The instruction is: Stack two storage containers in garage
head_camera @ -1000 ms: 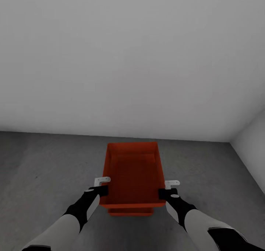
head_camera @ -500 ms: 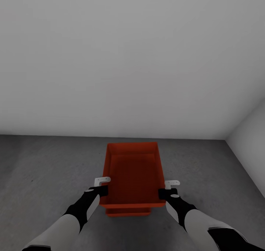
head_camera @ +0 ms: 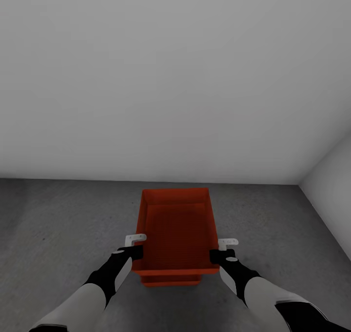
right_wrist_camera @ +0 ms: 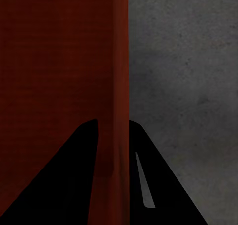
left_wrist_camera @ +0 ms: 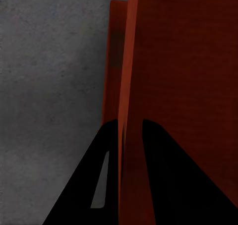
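Both claws, left [head_camera: 138, 252] and right [head_camera: 216, 256], pinch the upper container [head_camera: 176, 227] walls (unlabelled) above the lower container [head_camera: 171, 280].

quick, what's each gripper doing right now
Left gripper: shut on the left wall of the upper orange-red rectangular storage container.
Right gripper: shut on that container's right wall.

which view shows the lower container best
The left wrist view: the lower container shows as a wall strip beside the upper container the left gripper clamps. The head view shows a front sliver. In the right wrist view I cannot pick it out.
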Tool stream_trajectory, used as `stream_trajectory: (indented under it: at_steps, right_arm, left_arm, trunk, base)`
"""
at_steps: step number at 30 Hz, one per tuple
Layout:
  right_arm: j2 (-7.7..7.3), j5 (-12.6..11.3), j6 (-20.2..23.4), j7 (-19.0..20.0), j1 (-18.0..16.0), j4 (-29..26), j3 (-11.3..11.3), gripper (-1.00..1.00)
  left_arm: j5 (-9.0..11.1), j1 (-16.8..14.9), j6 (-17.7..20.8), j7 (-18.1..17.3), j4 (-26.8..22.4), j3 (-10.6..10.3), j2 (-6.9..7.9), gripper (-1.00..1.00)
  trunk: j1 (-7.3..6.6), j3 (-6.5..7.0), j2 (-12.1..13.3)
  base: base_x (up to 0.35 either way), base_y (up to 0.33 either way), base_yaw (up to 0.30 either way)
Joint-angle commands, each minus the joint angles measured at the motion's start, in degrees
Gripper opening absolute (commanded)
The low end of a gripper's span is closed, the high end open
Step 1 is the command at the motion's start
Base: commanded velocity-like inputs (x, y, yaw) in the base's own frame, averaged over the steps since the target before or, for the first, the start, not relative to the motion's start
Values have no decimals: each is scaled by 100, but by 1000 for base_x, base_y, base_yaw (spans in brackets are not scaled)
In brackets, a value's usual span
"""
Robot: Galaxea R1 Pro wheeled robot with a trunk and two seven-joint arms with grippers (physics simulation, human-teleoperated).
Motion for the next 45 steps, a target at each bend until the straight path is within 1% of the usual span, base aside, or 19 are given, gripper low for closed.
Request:
stream_trajectory:
  at_steps: [1, 29, 45]
  right_arm:
    - [-185, 34, -19, -282, -4, 6, -142, -100]
    - [-185, 34, -27, -300, -4, 6, -143, -100]
    - [-185, 34, -20, -300, -4, 6, -142, -100]
  left_arm:
    - [-63, -4, 44, 344, -23, 66, 5, -100]
    - [-61, -4, 44, 344, -23, 54, -7, -100]
    - [-66, -4, 52, 345, -23, 56, -12, -100]
  trunk:
    - [2, -7, -7]
    - [2, -7, -7]
    - [353, -294, -649]
  base:
    - [0, 3, 0]
    - [0, 0, 0]
    - [0, 0, 0]
